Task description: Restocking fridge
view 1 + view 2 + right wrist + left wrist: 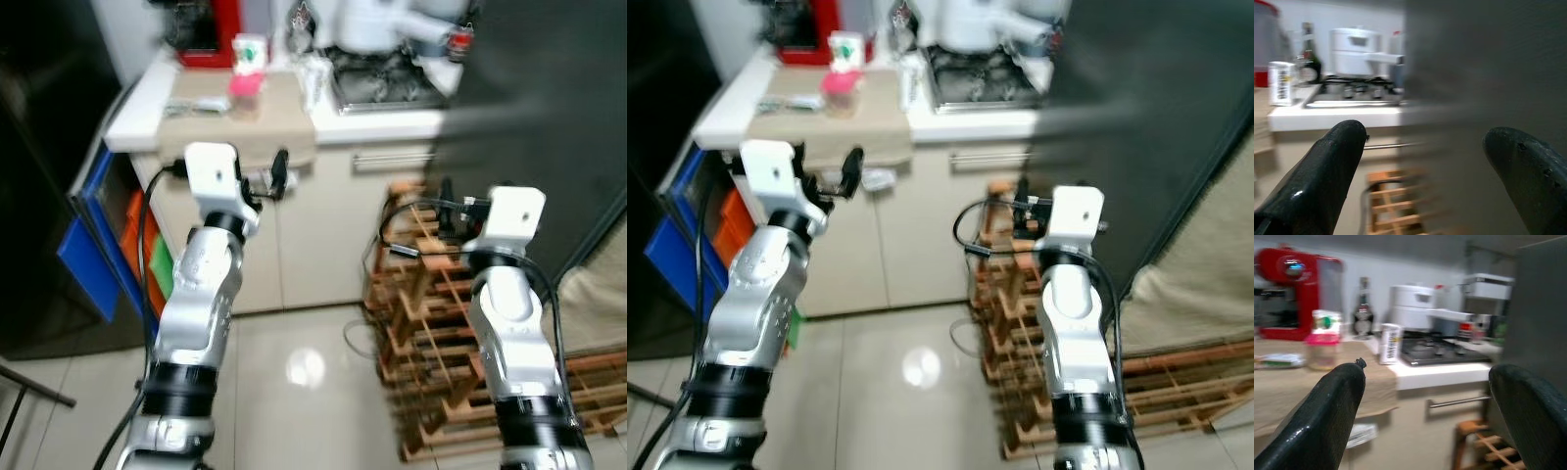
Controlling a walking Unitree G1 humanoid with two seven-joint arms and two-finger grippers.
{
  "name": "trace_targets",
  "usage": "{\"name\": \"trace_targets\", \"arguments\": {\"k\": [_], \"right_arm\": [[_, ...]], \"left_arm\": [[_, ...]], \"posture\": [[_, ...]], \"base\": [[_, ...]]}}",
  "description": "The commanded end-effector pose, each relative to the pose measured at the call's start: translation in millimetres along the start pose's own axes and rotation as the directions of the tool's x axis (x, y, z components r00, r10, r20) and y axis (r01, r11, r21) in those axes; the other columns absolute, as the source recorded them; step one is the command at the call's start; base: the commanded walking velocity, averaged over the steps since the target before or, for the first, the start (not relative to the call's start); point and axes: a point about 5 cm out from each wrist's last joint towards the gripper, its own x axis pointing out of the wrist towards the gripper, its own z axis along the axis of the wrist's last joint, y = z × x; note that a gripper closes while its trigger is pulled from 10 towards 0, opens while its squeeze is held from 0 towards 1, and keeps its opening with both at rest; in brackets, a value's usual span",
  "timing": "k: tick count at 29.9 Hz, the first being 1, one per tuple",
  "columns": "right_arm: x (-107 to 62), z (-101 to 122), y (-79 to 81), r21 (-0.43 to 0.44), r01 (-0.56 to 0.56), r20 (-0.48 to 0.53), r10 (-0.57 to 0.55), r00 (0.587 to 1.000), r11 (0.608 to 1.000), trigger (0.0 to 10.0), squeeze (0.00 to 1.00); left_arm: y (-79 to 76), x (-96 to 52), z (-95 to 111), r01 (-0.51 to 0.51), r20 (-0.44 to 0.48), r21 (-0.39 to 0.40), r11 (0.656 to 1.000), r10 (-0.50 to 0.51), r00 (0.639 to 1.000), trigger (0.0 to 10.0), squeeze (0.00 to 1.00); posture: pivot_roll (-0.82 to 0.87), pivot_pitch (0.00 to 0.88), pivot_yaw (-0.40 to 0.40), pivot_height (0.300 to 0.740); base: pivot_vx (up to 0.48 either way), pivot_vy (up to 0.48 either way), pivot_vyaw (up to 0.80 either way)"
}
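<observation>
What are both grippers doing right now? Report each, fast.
Left gripper: open, holding nothing, raised toward the counter.
Right gripper: open, holding nothing, raised by the dark fridge door.

Glossy pale tiled floor (294, 392), cream cabinets (313, 235), wooden rack (431, 323), white countertop (382, 122)

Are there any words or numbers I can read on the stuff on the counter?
No text can be read; the pictures are blurred.
White carton: dark and yellow print, too blurred to read.
Pink-lidded jar: the green and white label behind it is too blurred.
Bottle: label unreadable.
Red machine: no readable marks.
Red can: white marks, too blurred.
</observation>
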Motion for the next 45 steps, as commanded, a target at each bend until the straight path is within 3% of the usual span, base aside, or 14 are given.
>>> {"name": "trace_targets", "arguments": {"k": [1, 12, 17, 23, 29, 36, 45], "right_arm": [[0.3, 2, 9.0, 0.016, -0.021, 0.013, 0.020, 1.000, 1.000, 10.0, 0.00], [-0.8, 2, 9.5, 0.019, -0.026, 0.017, 0.026, 1.000, 0.999, 10.0, 0.00], [-2.2, 3, 7.9, 0.023, -0.015, 0.030, 0.014, 0.999, 1.000, 10.0, 0.00], [-10.0, 5, -8.5, 0.026, 0.074, 0.062, -0.075, 0.995, 0.997, 10.0, 0.00], [-21.3, -8, -23.5, 0.054, 0.133, 0.001, -0.134, 0.991, 0.990, 10.0, 0.00], [-23.2, -9, -19.3, 0.037, 0.115, 0.002, -0.115, 0.993, 0.993, 10.0, 0.00], [-18.8, -5, -13.8, 0.027, 0.085, 0.023, -0.086, 0.996, 0.996, 10.0, 0.00]], "left_arm": [[8.9, -0.4, 0, -0.016, -0.005, 0.008, 1.000, 0.016, 1.000, 10.0, 0.00], [11.0, -1.9, -2, -0.015, -0.016, 0.015, 1.000, 0.015, 1.000, 10.0, 0.00], [8.0, 1.4, -7, 0.008, -0.052, 0.044, 0.999, -0.005, 0.999, 10.0, 0.00], [12.4, -0.2, -20, -0.002, -0.106, 0.067, 0.998, 0.009, 0.994, 10.0, 0.00], [16.4, -4.6, -42, 0.033, -0.206, 0.070, 0.997, -0.018, 0.978, 10.0, 0.00], [16.8, -1.5, -42, 0.049, -0.194, 0.095, 0.994, -0.029, 0.981, 10.0, 0.00], [12.8, 5.2, -32, 0.038, -0.128, 0.064, 0.997, -0.030, 0.991, 10.0, 0.00]], "posture": [[-0.09, 0.000, 0.017, 0.740], [-0.08, 0.000, 0.015, 0.740], [-0.09, 0.000, 0.017, 0.740], [-0.09, 0.000, 0.019, 0.740], [-0.10, 0.000, 0.022, 0.740], [-0.11, 0.000, 0.032, 0.740], [-0.11, 0.000, 0.034, 0.740]], "base": [[0.000, 0.480, -0.77], [0.000, 0.480, -0.76], [0.000, 0.000, -0.76], [0.000, 0.000, -0.74], [0.000, 0.000, -0.74], [0.000, 0.000, -0.74], [0.000, 0.000, -0.73]]}}
